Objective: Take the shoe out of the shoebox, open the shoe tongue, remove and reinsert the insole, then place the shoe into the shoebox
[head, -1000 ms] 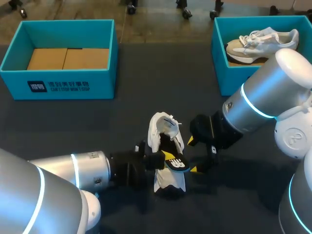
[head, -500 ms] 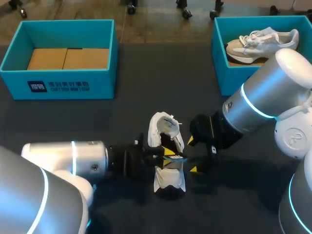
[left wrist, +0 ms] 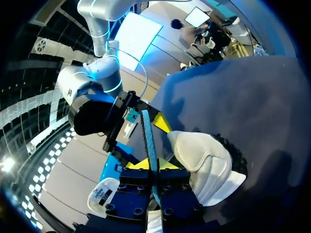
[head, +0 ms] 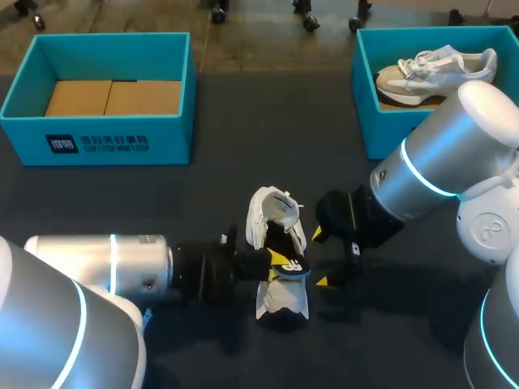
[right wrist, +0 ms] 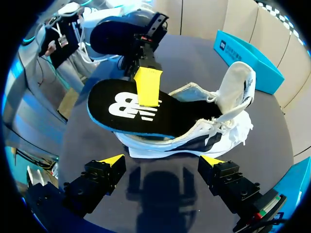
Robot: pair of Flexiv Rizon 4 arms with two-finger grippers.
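A white and black shoe (head: 274, 243) lies on the dark table near the middle, its tongue pulled open. My left gripper (head: 280, 260) comes in from the left and is shut on the black insole (head: 296, 267), which has a blue edge and a white logo. The insole sticks out of the shoe's opening, partly lifted. In the left wrist view the insole (left wrist: 148, 138) shows edge-on between the yellow tips, with the shoe (left wrist: 206, 162) beside it. My right gripper (right wrist: 160, 162) stands open just right of the shoe (right wrist: 214, 133), facing the insole (right wrist: 136, 116), touching nothing.
A blue shoebox (head: 24, 121) with a cardboard floor stands at the back left. A second blue box (head: 362, 105) at the back right holds another pale shoe (head: 434, 66). My right arm's (head: 422, 174) bulk fills the table's right side.
My left arm has risen a little and turned slightly, and the insole is still in its grip. The right arm and the shoe have stayed put.
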